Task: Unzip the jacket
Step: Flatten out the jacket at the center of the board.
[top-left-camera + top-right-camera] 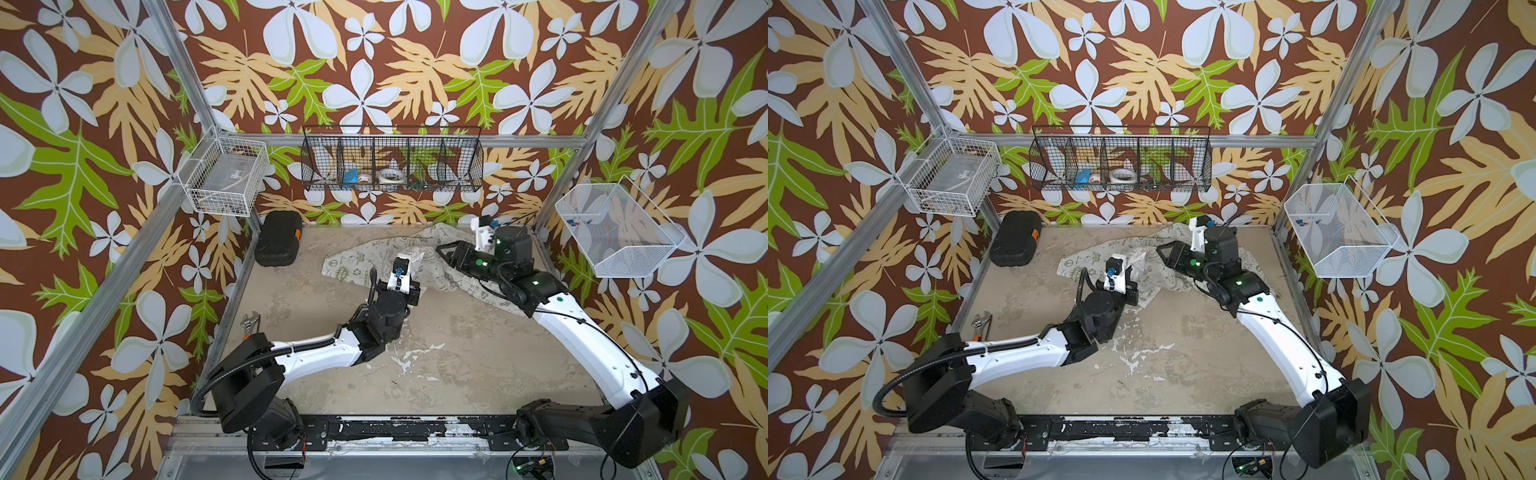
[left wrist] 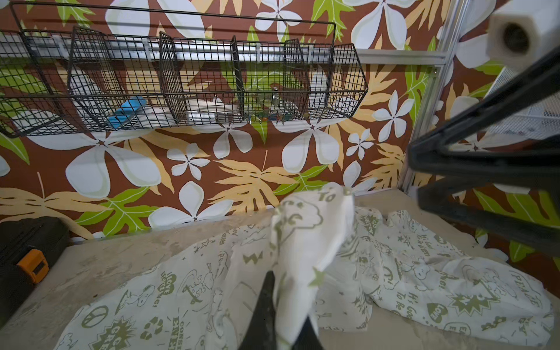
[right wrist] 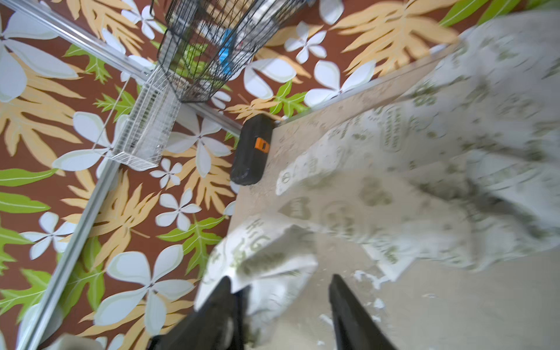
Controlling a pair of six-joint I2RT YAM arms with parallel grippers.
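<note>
Left wrist view: the left gripper (image 2: pixel 286 303) is pinched tight on a fold of the jacket (image 2: pixel 394 272) and holds it up in a little peak. The rest of the jacket lies crumpled on the far side of the table (image 1: pixel 436 353), toward the right. The right gripper (image 3: pixel 280 280) has its jaws wide apart. Blurry cloth lies by one finger, not pinched.

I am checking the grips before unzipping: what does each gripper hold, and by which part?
The left gripper is shut on the jacket, pinching a raised fold of its printed cloth. The right gripper is open and holds nothing.
</note>
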